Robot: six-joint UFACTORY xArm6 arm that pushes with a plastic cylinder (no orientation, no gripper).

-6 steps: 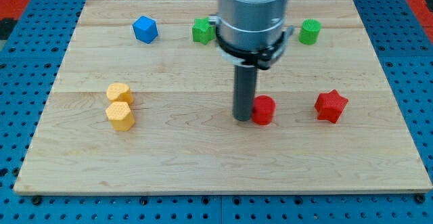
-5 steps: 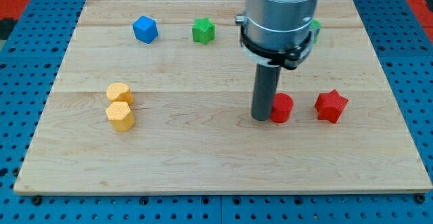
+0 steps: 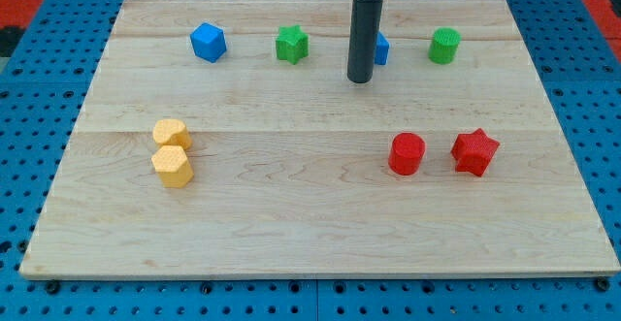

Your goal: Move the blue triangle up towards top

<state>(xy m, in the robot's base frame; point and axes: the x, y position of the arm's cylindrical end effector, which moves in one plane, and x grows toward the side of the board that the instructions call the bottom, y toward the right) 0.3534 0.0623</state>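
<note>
The blue triangle [image 3: 381,49] lies near the view's top, right of centre, mostly hidden behind my rod; only its right part shows. My tip [image 3: 360,79] rests on the board just below and left of it, close to touching. A blue cube sits at the top left.
A green star [image 3: 291,44] is left of the rod and a green cylinder [image 3: 445,46] is to the right. A red cylinder [image 3: 407,153] and a red star [image 3: 474,151] lie at the right middle. Two yellow blocks [image 3: 172,152] touch at the left. The wooden board [image 3: 291,224] holds them all.
The rod pushed the red cylinder a little to the right, then left it and moved up the board to the blue triangle. The arm's body is now mostly out of view.
</note>
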